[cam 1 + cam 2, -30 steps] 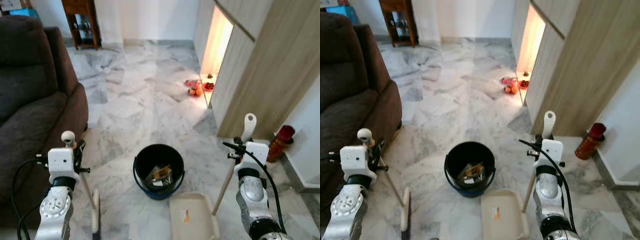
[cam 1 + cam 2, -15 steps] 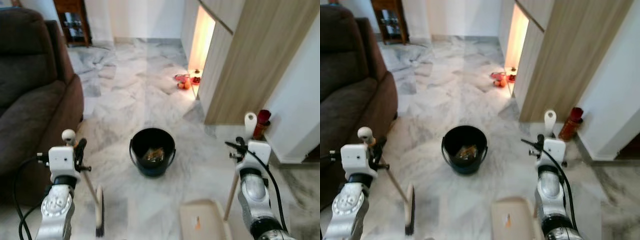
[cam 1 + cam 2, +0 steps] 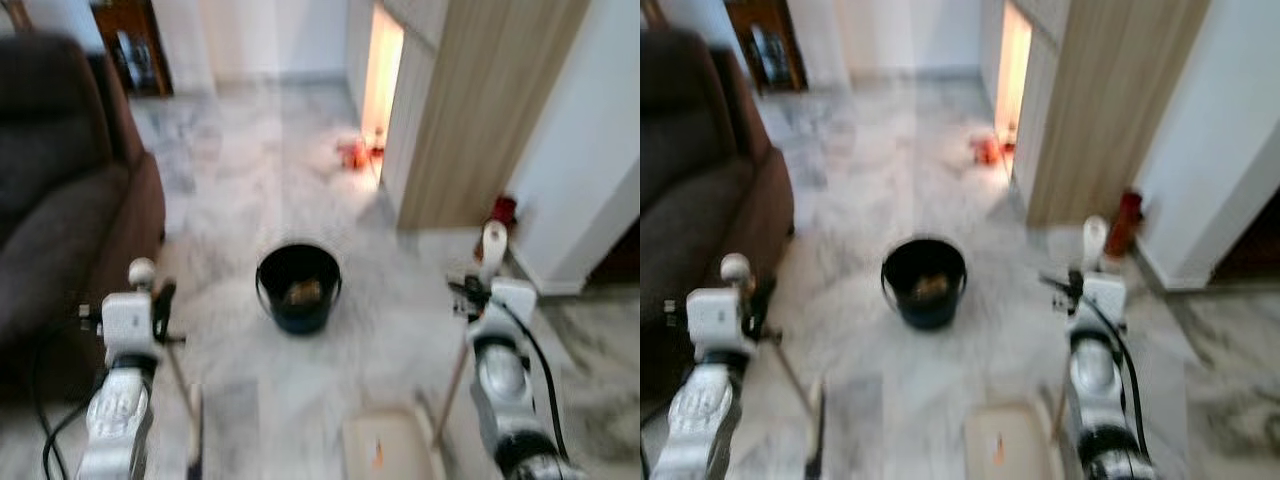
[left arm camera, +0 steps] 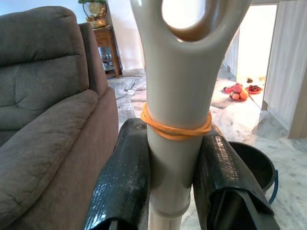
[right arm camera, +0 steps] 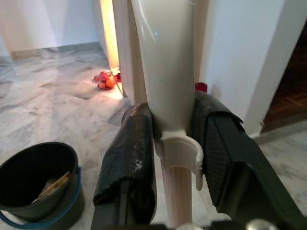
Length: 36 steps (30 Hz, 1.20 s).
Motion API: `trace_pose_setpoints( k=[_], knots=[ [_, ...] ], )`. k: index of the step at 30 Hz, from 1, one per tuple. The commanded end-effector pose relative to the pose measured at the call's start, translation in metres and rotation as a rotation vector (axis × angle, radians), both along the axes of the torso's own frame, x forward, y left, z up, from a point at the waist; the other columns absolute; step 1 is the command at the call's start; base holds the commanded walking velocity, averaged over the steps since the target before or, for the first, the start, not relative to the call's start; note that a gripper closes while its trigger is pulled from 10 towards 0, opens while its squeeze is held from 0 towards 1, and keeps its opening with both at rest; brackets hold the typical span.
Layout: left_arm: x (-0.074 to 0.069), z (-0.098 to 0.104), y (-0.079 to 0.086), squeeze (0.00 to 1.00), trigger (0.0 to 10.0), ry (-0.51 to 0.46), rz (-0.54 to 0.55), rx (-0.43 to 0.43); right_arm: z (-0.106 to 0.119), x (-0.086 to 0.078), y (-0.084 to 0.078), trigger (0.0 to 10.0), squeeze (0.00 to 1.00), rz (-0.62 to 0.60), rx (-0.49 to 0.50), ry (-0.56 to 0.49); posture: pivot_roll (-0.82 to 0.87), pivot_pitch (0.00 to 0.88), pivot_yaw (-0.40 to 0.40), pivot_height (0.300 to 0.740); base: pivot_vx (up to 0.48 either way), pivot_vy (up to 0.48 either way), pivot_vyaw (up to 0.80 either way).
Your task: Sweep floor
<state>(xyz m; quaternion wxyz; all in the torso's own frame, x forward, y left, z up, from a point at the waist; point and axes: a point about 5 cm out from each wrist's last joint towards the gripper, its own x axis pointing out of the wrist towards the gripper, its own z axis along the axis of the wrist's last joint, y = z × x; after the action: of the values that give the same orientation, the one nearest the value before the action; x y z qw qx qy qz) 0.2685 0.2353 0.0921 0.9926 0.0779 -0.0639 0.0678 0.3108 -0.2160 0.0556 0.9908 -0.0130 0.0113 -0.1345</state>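
My left gripper (image 4: 175,139) is shut on the cream broom handle (image 4: 177,72), just below an orange rubber band. In the head views that handle (image 3: 142,271) stands at the lower left, and the broom head (image 3: 193,442) rests on the marble floor. On the other side, my right gripper (image 5: 172,120) is shut on the cream dustpan handle (image 5: 165,57). Its tray (image 3: 385,452) lies on the floor at the bottom edge, with a small orange scrap in it. A black bucket (image 3: 298,288) holding some litter stands on the floor between and ahead of both arms.
A dark brown sofa (image 3: 60,230) fills the left side. A wood-panelled cabinet (image 3: 480,110) and a white wall stand on the right, with a red bottle (image 3: 503,208) at the corner. Red and orange items (image 3: 352,152) lie by the lit opening. The head views are blurred.
The whole head view has shifted and blurred, so the camera has moved; the bucket now looks farther off. Both grippers keep the same hold on their handles.
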Motion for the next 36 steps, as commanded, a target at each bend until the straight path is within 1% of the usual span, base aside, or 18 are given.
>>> trace_pose_setpoints(
  k=[1,10,16,24,26,29,33,36],
  knots=[
    [0.005,0.008,-0.004,0.00,10.0,-0.032,-0.018,0.008,0.006,0.006,0.001,10.0,0.00,-0.005,0.021,-0.018,0.10,0.000,-0.026,0.740,0.000,0.000,-0.80],
    [0.006,0.008,-0.002,0.00,10.0,-0.024,-0.018,0.023,0.007,0.008,0.003,10.0,0.00,0.007,0.025,-0.016,0.09,0.000,-0.022,0.740,0.000,0.000,-0.80],
    [0.010,0.005,-0.007,0.00,10.0,-0.009,-0.034,0.038,0.008,0.008,0.000,10.0,0.00,0.005,0.016,-0.016,0.08,0.000,-0.021,0.740,0.000,0.000,-0.80],
    [0.012,0.005,-0.013,0.00,10.0,-0.014,-0.050,0.044,0.009,0.007,-0.005,10.0,0.00,-0.003,0.013,-0.022,0.07,0.000,-0.028,0.740,0.000,-0.385,-0.80],
    [0.011,0.004,-0.012,0.00,10.0,-0.017,-0.045,0.030,0.009,0.007,-0.005,10.0,0.00,-0.001,0.014,-0.021,0.07,0.000,-0.030,0.740,0.000,-0.480,-0.80],
    [0.009,0.004,-0.011,0.00,10.0,-0.018,-0.038,0.031,0.008,0.007,-0.004,10.0,0.00,0.000,0.016,-0.019,0.09,0.000,-0.035,0.740,0.000,0.000,-0.80],
    [0.005,0.003,-0.006,0.00,10.0,-0.016,-0.018,0.034,0.004,0.006,-0.001,10.0,0.00,0.001,0.016,0.003,0.11,0.000,-0.048,0.740,0.000,0.000,-0.80],
    [0.003,0.003,-0.001,0.00,10.0,-0.021,0.005,0.040,0.006,0.008,-0.002,10.0,0.00,0.002,0.016,0.003,0.11,0.000,-0.055,0.740,0.000,0.000,-0.80]
  ],
)
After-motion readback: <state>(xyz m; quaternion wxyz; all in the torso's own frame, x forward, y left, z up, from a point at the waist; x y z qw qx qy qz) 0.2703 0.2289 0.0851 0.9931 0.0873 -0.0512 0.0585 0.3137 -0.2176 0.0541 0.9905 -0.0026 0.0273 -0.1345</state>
